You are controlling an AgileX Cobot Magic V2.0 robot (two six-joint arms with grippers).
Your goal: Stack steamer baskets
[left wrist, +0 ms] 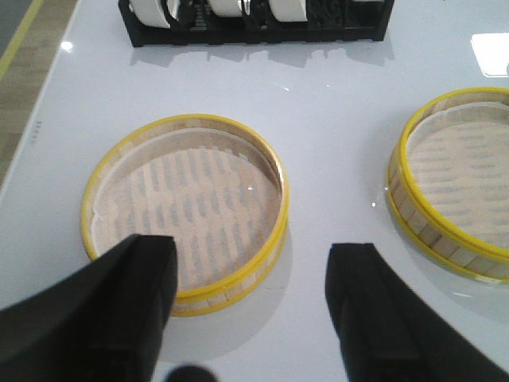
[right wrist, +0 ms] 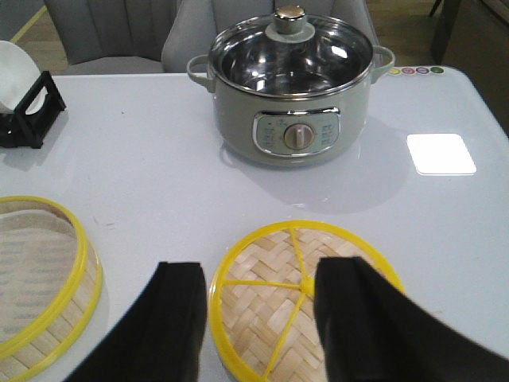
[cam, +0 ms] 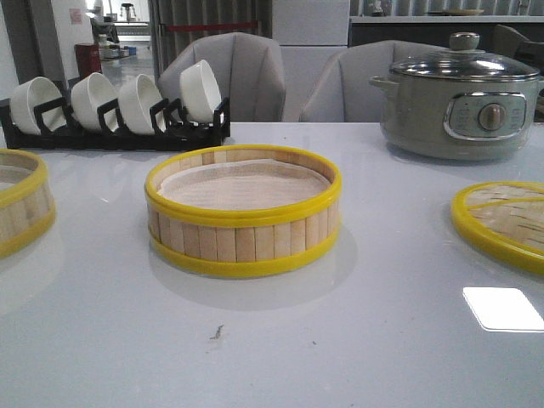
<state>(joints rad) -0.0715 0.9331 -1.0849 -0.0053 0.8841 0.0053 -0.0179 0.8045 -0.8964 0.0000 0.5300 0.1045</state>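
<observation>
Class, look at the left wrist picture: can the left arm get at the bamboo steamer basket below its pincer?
Probably yes. The left pincer is open above the round yellow-rimmed bamboo steamer basket, with nothing lying between them.

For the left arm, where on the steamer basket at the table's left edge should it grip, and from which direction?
Grip the rim and wall of the left steamer basket, coming down from above, one finger inside and one outside. The basket is far wider than the open left gripper, so spanning it looks impossible. Its top is open, with only a flat liner inside, so a finger should fit against the wall.
</observation>
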